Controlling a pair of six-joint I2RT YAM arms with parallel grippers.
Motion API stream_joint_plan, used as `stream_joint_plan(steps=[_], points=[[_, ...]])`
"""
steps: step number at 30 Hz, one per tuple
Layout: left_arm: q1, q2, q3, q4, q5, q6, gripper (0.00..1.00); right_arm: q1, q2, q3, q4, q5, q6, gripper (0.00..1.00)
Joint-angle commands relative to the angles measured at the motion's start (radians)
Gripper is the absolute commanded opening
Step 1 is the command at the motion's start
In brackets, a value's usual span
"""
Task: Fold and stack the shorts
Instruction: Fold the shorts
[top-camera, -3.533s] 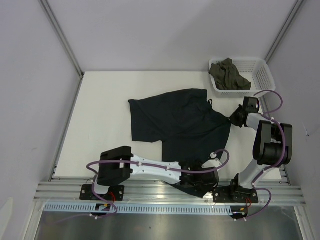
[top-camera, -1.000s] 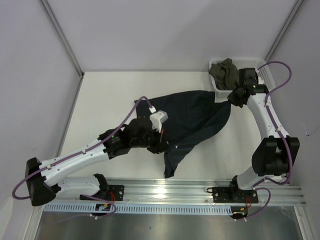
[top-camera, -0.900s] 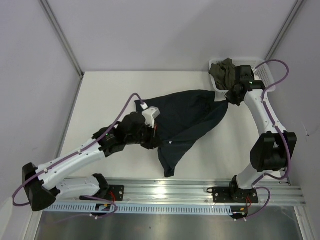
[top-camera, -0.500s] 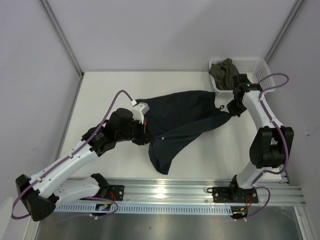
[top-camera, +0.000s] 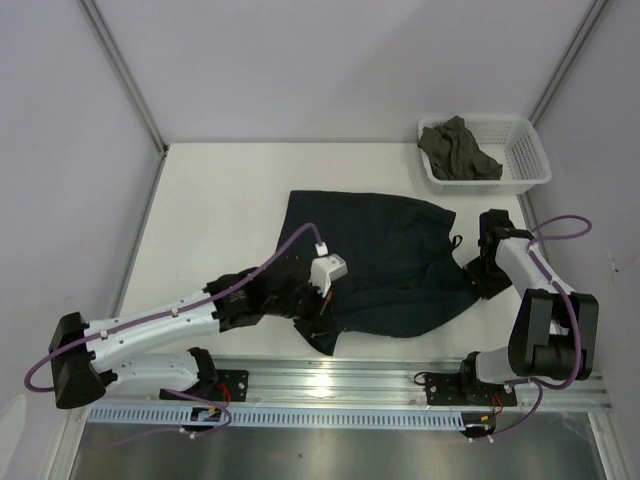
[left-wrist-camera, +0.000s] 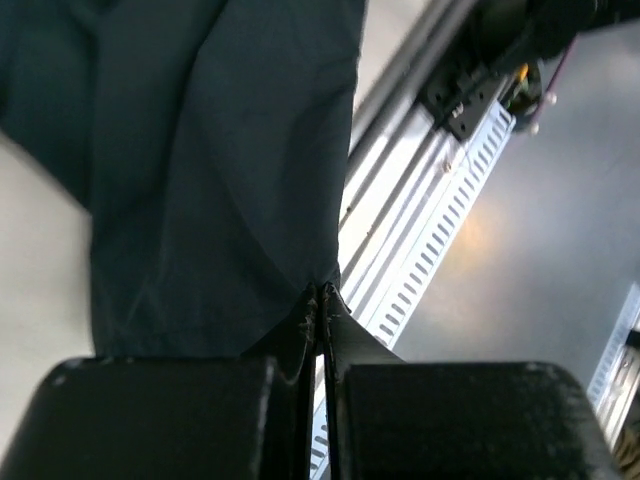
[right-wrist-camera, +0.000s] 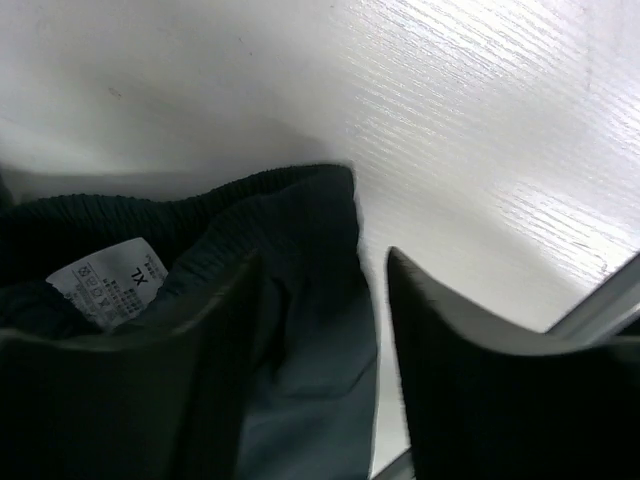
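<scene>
The shorts (top-camera: 390, 265) are lying flatter and nearer on the table (top-camera: 210, 200) than a second ago, no longer being stretched between the arms. The left gripper (left-wrist-camera: 320, 292) is pinching their near-left corner, jaws tight on cloth. The right gripper (right-wrist-camera: 320, 258) is standing apart, the waistband end beside its label (right-wrist-camera: 105, 280) lying loose between its fingers.

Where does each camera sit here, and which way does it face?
Top: above and behind the bases, facing down on table, shorts, basket; left arm, right arm show.
Left wrist: on the left arm, facing along the left tool, shut on a shorts edge; rail beyond.
Right wrist: on the right arm, facing down between the open right tool at waistband and label.
Shared: all three see the shorts.
</scene>
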Motion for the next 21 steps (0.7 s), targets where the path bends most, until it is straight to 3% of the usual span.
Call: stream_joint_plan(steps=[1,2,8,13,14,16,17,18,21], points=[[-0.094,0.025,-0.002,0.094,-0.039,-0.008,0.0,-0.014,-0.081,-0.037,0.118,0.031,-0.042,0.61],[-0.108,0.033,0.002,0.1,-0.049,-0.005,0.0,-0.018,-0.096,-0.041,0.13,0.047,-0.043,0.66],[-0.163,0.069,0.007,0.105,-0.073,0.0,0.0,-0.018,-0.208,-0.011,0.231,0.023,-0.193,0.66],[-0.171,0.068,0.01,0.102,-0.078,0.003,0.0,-0.008,-0.34,-0.06,0.447,-0.236,-0.35,0.54],[-0.171,0.066,0.015,0.1,-0.079,0.003,0.0,-0.008,-0.347,-0.072,0.505,-0.326,-0.362,0.4],[-0.172,0.057,0.021,0.089,-0.085,0.004,0.0,-0.005,-0.306,-0.063,0.53,-0.4,-0.398,0.26],[-0.172,0.054,0.022,0.085,-0.089,0.004,0.0,-0.005,-0.279,-0.052,0.536,-0.461,-0.407,0.04],[-0.172,0.051,0.033,0.08,-0.09,0.007,0.0,-0.005,-0.25,-0.031,0.538,-0.488,-0.417,0.0],[-0.172,0.037,0.041,0.057,-0.098,0.012,0.0,0.001,-0.167,-0.017,0.57,-0.595,-0.434,0.0]])
